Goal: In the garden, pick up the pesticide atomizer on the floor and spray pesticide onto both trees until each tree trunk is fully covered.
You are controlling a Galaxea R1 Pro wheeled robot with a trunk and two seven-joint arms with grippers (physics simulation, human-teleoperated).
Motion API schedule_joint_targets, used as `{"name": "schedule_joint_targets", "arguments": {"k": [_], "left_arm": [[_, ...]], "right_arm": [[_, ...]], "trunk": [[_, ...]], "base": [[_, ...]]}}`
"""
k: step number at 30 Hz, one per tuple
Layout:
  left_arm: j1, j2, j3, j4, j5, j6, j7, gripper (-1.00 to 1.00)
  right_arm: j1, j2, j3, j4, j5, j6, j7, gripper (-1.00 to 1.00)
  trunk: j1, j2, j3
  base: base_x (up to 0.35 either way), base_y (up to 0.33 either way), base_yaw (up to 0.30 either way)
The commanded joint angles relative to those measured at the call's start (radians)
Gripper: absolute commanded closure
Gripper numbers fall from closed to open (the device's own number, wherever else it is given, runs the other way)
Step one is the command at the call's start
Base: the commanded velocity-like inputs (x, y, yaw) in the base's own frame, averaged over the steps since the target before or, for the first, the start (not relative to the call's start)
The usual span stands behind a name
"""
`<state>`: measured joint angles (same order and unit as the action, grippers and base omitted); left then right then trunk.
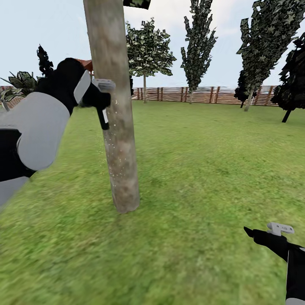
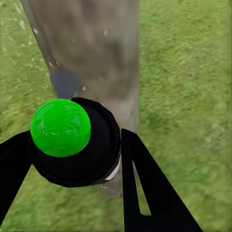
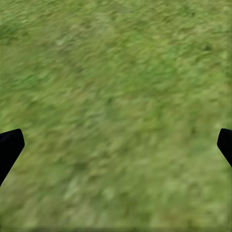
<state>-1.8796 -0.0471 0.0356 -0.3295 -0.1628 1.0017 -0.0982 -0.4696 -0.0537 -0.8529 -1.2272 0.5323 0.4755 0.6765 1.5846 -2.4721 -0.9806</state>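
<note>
Two black fingers (image 2: 145, 183) of the left gripper (image 1: 99, 99) squeeze the pesticide atomizer (image 2: 72, 140), upper left of the frame, right beside the tree trunk (image 1: 116, 127). It looks small, light and hard; hold its round middle. Right gripper (image 1: 271, 232) fingers are spread, empty, over grass.

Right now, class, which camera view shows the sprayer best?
The left wrist view: the sprayer sits close, between the left pincer's fingers. The head view shows it small beside the trunk.
</note>
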Motion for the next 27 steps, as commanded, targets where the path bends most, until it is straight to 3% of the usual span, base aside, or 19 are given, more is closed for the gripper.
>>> {"name": "schedule_joint_targets", "arguments": {"k": [1,5,17,25,27], "left_arm": [[-0.007,0.0,0.0,0.005,0.0,0.0,0.0,1.0],[-0.02,0.0,0.0,0.019,0.0,0.0,0.0,1.0],[-0.017,0.001,-0.002,0.162,0.0,-0.006,0.0,1.0],[-0.007,0.001,-0.002,0.279,0.0,-0.018,-0.004,1.0],[0.017,0.001,-0.002,0.298,-0.002,-0.024,-0.004,1.0]], "right_arm": [[0.0,0.0,0.0,0.0,0.0,0.0,0.0,-1.0],[-0.001,0.0,0.0,0.0,0.0,0.0,0.0,-1.0],[-0.001,0.0,0.0,0.0,0.0,0.0,0.0,-1.0],[0.0,0.0,0.0,0.0,0.0,0.0,0.0,-1.0],[0.0,0.0,0.0,0.0,0.0,0.0,0.0,-1.0]], "trunk": [[0.0,0.0,0.0],[0.0,0.0,0.0],[0.0,0.0,0.0],[0.0,0.0,0.0],[0.0,0.0,0.0]], "base": [[0.0,0.0,0.0],[0.0,0.0,0.0],[0.0,0.0,0.0],[0.0,0.0,0.0],[0.0,0.0,0.0]]}}
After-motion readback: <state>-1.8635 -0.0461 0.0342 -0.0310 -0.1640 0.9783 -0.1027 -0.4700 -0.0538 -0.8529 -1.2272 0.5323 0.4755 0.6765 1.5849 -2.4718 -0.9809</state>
